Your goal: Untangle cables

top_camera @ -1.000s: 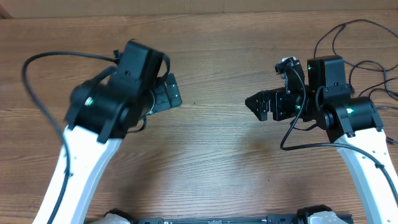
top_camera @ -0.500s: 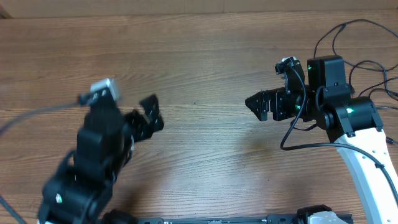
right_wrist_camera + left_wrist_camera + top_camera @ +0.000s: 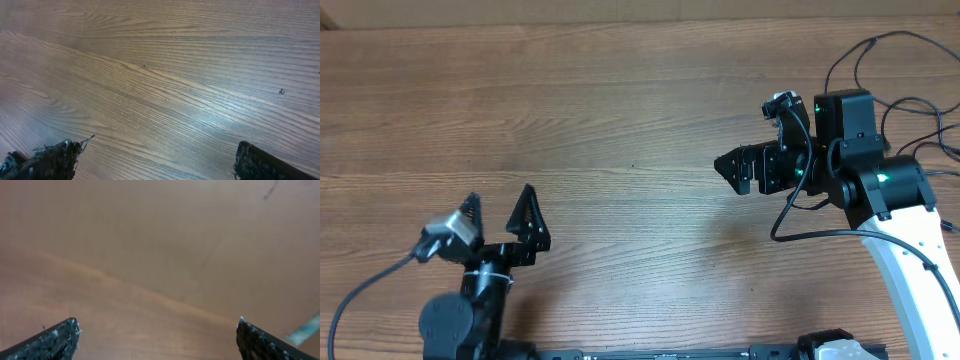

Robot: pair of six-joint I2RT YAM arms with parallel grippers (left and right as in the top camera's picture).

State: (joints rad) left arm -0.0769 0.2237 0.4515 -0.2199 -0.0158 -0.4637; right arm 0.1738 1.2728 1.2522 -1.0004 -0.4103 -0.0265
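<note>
Overhead view of wood table [image 3: 640,100] w/ two robot arms. Cables [image 3: 868,43] lie at the far right corner, behind the right arm: thin black cords in loose loops, a few strands crossing. No tight coil visible, but knots are too small to tell. Left gripper [image 3: 500,195] hovers left of center, jaws wide, nothing between. Right gripper [image 3: 157,150] hovers right of center, jaws wide, also empty. Judgement: cords look mostly spread out, and the crossings may need separating.
</note>
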